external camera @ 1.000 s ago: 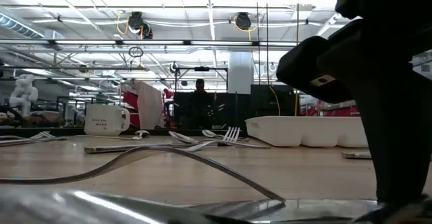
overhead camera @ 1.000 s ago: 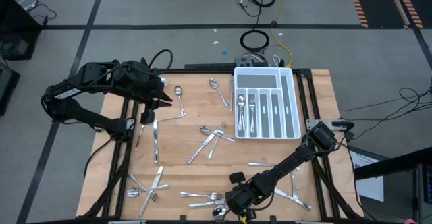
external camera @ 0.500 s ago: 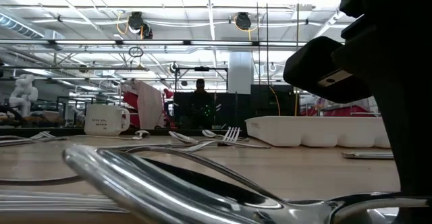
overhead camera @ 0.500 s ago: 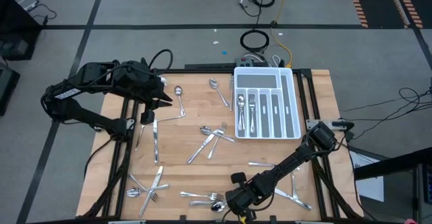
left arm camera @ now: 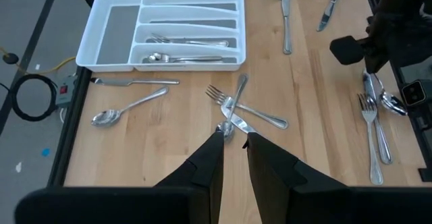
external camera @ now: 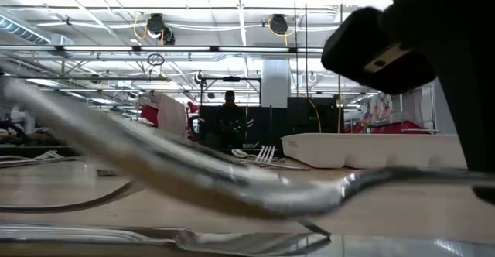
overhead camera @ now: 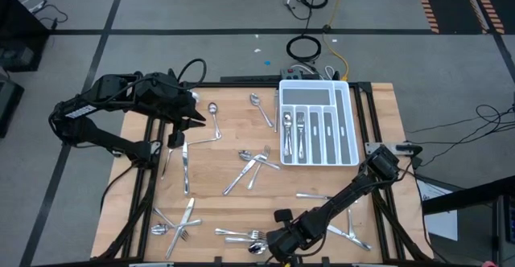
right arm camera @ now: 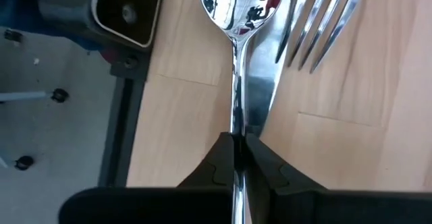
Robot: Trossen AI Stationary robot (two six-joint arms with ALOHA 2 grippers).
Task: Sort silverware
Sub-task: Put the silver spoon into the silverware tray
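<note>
glossy metal spoon (right arm camera: 236, 8), wood table (right arm camera: 337, 143)

Both arms are black, built of long slim links with thicker rounded joints. The left arm (overhead camera: 96, 106) carries a small white label on one link and a black cable looping over it. Each pincer has two black, flat, tapering fingers (left arm camera: 209, 163).
</note>
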